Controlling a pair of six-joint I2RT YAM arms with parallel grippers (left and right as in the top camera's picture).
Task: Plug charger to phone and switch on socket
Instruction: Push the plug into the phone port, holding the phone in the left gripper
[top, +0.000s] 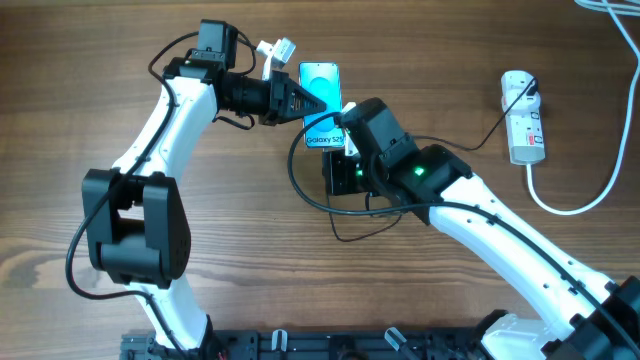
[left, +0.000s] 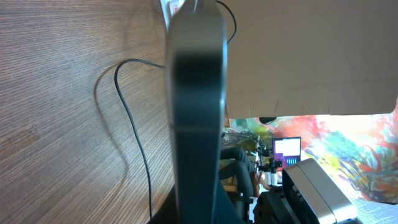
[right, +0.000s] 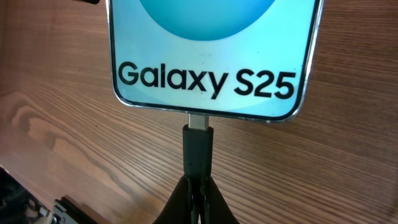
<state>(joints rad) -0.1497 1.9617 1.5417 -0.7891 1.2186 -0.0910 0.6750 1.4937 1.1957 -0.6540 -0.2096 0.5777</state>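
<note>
Phone (top: 320, 85) sits clamped side-on in your left fingers (top: 296, 99), near the middle of the table (top: 80, 60). Its lettered end faces the right arm, and it hangs well above the wood. Your right fingers (right: 189, 203) are closed on the charger (right: 198, 149) right behind its plug tip, and the tip is in the port at the phone's lower edge. A thin band of bare metal shows between plug body and phone, so the connector looks short of fully home.

That gap is your first risk. Push off-axis and the tip may bind or bend; push hard and the phone could slide within the left hold. Let go too soon and a half-seated plug may drop out.

Watch the cable next. It loops under the right arm on its way to the socket (top: 525, 120), which lies well apart at the right with its white cord (top: 585, 200) trailing off. Swing the right arm over for the switch and that loop could snag, dragging the plug free or tugging the socket askew.
</note>
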